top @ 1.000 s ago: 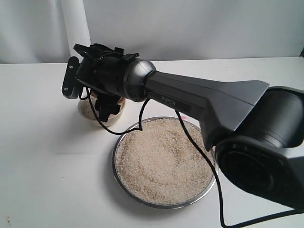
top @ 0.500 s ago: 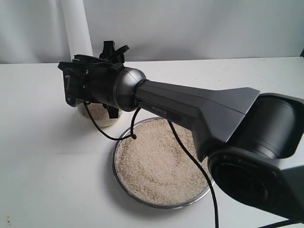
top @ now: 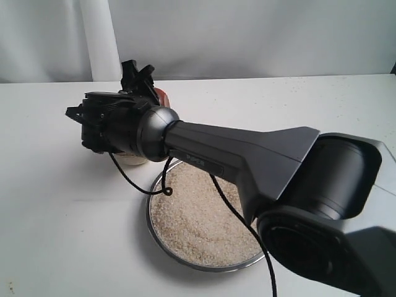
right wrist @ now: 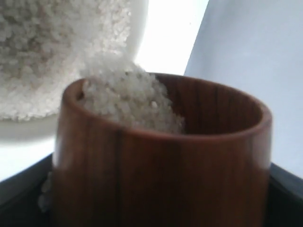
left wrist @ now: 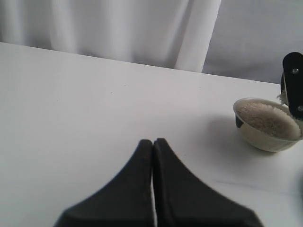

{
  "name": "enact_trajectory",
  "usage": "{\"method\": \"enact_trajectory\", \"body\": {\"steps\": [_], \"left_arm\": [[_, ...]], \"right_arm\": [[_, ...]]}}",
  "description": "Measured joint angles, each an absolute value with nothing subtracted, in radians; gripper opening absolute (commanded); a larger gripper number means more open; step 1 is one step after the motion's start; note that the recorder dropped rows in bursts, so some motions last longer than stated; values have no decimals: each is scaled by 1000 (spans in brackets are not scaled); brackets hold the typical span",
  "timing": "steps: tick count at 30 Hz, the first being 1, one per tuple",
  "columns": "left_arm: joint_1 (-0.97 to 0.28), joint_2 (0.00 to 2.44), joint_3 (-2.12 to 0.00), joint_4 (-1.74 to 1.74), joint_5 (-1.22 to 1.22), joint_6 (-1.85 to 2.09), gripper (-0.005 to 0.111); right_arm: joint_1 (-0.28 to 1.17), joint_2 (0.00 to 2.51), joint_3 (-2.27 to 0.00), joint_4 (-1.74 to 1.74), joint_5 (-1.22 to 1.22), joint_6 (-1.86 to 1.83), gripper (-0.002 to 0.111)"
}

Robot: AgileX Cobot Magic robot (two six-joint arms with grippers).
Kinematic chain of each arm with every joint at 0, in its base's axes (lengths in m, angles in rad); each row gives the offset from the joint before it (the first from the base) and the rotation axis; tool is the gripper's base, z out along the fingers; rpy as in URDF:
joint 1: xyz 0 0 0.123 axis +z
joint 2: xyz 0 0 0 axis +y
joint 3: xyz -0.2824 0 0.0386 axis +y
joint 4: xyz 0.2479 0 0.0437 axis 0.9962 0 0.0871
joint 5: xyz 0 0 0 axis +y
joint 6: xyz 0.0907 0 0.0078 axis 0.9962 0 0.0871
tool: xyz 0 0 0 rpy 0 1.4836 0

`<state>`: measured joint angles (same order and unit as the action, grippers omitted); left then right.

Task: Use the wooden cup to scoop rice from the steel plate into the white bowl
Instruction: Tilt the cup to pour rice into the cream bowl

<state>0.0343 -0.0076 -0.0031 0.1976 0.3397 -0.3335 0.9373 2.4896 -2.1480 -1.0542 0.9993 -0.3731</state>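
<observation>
The wooden cup [right wrist: 161, 161] fills the right wrist view, tipped, and rice [right wrist: 128, 99] slides from its lip toward the white bowl [right wrist: 28, 130]. My right gripper [top: 145, 83] is shut on the cup [top: 160, 96] above the bowl [top: 132, 160], which the arm mostly hides. In the left wrist view the bowl [left wrist: 265, 137] holds rice [left wrist: 267, 118] below its rim, one right finger [left wrist: 294, 85] over its far rim. The steel plate [top: 162, 250] holds a wide bed of rice [top: 198, 216]. My left gripper [left wrist: 152, 142] is shut and empty over bare table.
The right arm [top: 247, 154] stretches across the plate, and its black cable [top: 139, 185] dangles over the plate's far-left rim. A white curtain [left wrist: 118, 28] hangs behind the white table [top: 55, 210].
The right wrist has rolled over and drifted slightly left above the bowl, turning the cup from hanging under the wrist to tipped, with rice spilling out. The left gripper has stayed shut.
</observation>
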Motion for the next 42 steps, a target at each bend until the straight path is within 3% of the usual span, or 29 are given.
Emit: {"method": "enact_trajectory", "body": {"steps": [42], "left_arm": [[34,-8,-3,198,340,-333,0]], "right_arm": [[954,2490,-2154,-1288,1011,-497,0]]}}
